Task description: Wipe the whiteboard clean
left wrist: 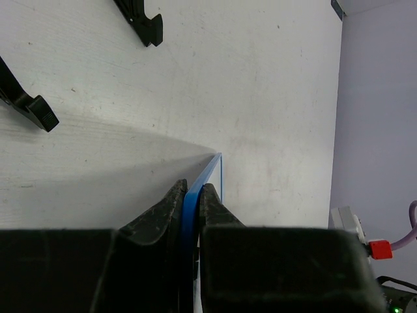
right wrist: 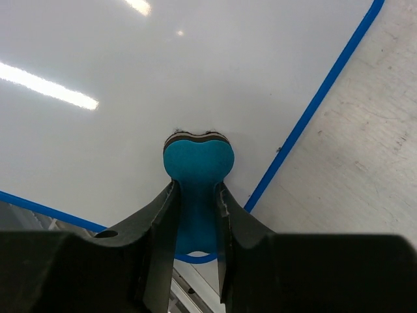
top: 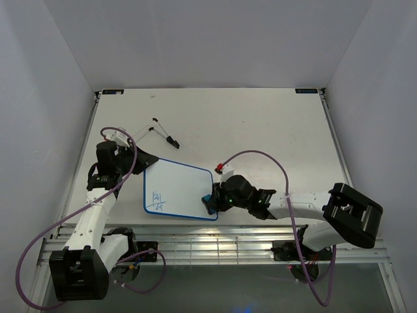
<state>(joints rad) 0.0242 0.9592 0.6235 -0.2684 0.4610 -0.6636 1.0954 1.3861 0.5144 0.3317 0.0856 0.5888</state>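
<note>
The whiteboard (top: 182, 186) is held tilted, its far left corner raised off the table, white with a blue rim, with blue marker scribbles (top: 157, 201) near its front left corner. My left gripper (top: 144, 163) is shut on the board's far left rim; in the left wrist view its fingers (left wrist: 174, 205) pinch the blue edge (left wrist: 210, 171). My right gripper (top: 212, 201) is shut on a small blue bone-shaped eraser (right wrist: 197, 163), whose felt face rests on the white surface (right wrist: 130, 78) near the board's front right corner.
A thin black folding stand (top: 163, 130) lies on the table beyond the board, and its feet (left wrist: 140, 19) show in the left wrist view. The table's metal front rail (top: 215, 242) runs just below the board. Grey walls close in on both sides.
</note>
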